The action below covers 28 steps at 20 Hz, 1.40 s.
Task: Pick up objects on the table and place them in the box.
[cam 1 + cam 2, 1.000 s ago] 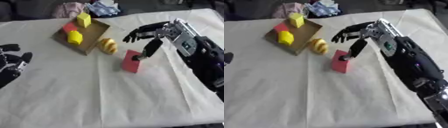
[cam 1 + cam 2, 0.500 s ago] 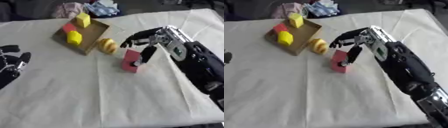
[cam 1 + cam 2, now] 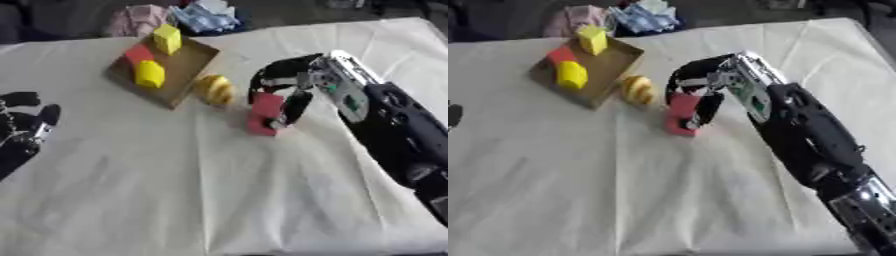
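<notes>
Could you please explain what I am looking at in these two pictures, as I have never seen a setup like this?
Both pictures come from one stereo camera in a humanoid robot's head, looking down at a cloth-covered table. The black arm entering from the right ends in the right robot hand, whose fingers and thumb are curled around a red block. The left robot hand rests idle at the left edge. A cardboard box already holds two yellow blocks and a red one. A yellow object lies on the cloth beside the box. The job is to put things in the box.
</notes>
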Each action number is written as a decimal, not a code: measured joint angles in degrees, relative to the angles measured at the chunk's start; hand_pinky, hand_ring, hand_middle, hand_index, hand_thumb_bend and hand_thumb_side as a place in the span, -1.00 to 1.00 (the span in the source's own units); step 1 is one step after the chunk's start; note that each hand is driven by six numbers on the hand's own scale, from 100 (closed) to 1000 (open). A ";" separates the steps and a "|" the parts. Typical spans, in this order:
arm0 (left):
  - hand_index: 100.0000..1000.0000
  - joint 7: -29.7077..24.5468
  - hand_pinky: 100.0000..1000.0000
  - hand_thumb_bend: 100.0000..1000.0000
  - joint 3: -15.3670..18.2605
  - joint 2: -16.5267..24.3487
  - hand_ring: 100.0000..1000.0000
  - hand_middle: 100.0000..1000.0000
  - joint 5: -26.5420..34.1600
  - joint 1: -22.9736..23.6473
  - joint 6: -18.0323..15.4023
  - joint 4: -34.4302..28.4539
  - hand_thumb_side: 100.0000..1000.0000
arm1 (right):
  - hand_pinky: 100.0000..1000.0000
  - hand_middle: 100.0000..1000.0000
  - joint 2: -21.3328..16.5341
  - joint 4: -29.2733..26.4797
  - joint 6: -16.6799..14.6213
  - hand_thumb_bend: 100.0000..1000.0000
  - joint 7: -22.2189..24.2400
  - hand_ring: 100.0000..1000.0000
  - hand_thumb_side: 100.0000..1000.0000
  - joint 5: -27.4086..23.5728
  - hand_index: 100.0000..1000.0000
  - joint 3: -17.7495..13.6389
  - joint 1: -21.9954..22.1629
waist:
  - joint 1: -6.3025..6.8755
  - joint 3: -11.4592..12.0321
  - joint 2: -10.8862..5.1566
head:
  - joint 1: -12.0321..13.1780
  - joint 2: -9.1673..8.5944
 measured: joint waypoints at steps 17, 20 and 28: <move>0.47 -2.01 0.29 -0.20 -2.77 -5.50 0.09 0.28 1.13 -2.73 -1.31 -0.70 -0.10 | 0.25 -0.05 4.92 16.56 10.09 -1.00 -26.62 0.06 -0.82 7.45 0.49 -13.12 -8.70 | 0.00 9.73 1.08 | -5.31 -2.29; 0.47 -2.52 0.29 -0.20 -3.23 -6.11 0.09 0.28 1.41 -3.14 -1.45 -0.70 -0.10 | 0.25 0.00 6.08 18.75 12.23 -1.00 -32.61 0.07 -0.76 8.66 0.54 -14.39 -9.15 | 0.00 11.78 1.45 | -7.06 -2.75; 0.47 -3.35 0.29 -0.22 -4.15 -6.91 0.09 0.28 1.59 -3.64 -1.60 -0.71 -0.09 | 0.32 0.42 8.82 21.72 15.15 -0.94 -40.15 0.28 -0.27 9.59 0.78 -14.95 -9.13 | -0.15 15.20 2.12 | -10.77 -3.29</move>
